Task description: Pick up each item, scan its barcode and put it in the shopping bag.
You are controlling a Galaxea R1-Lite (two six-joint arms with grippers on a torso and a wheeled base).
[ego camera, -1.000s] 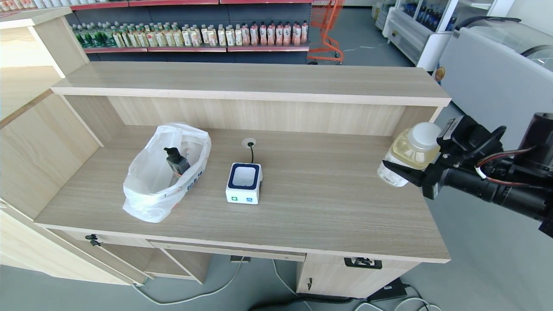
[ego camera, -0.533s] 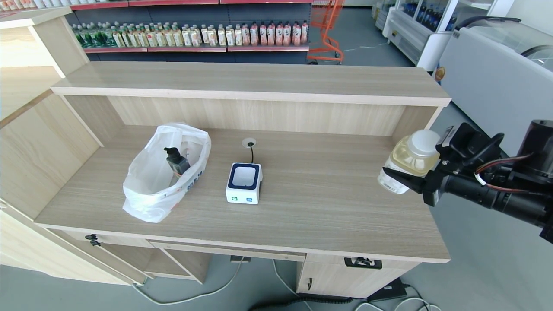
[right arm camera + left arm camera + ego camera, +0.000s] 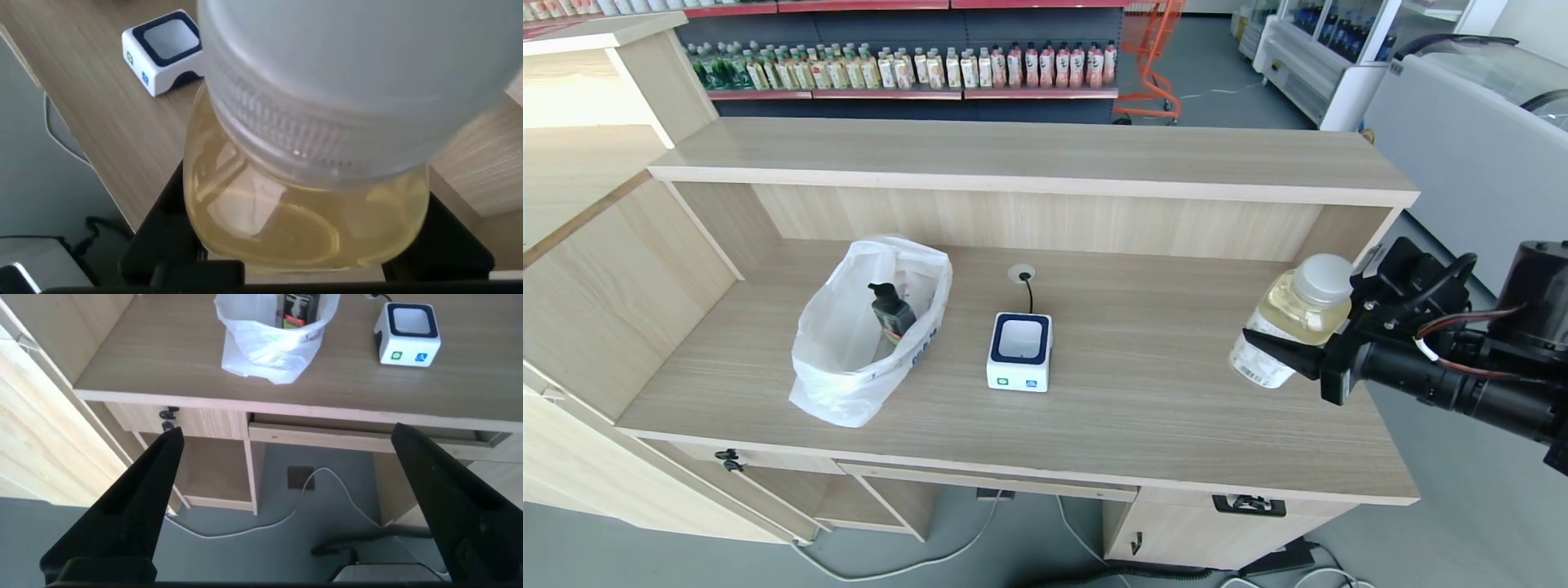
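A clear bottle (image 3: 1297, 309) of yellowish liquid with a white cap hangs over the desk's right end, with my right gripper (image 3: 1282, 339) shut on its body. In the right wrist view the bottle (image 3: 327, 163) sits close up, its cap towards the camera. The white scanner (image 3: 1019, 351) with a dark-framed window stands mid-desk, left of the bottle. Further left, the white shopping bag (image 3: 849, 359) stands open with a dark pump bottle (image 3: 890, 310) inside. My left gripper (image 3: 286, 506) hangs open above and in front of the desk's front edge, holding nothing.
The wooden desk (image 3: 1143, 408) has a raised back shelf (image 3: 1029, 155) and side walls. The scanner's cable (image 3: 1027, 290) runs to a hole at the back. Bare desktop lies between the scanner and the bottle. Store shelves and freezers stand behind.
The head camera has shifted, so the whole scene sits further right. Relative to the desk, my right gripper has carried the bottle inward to the left and slightly lower.
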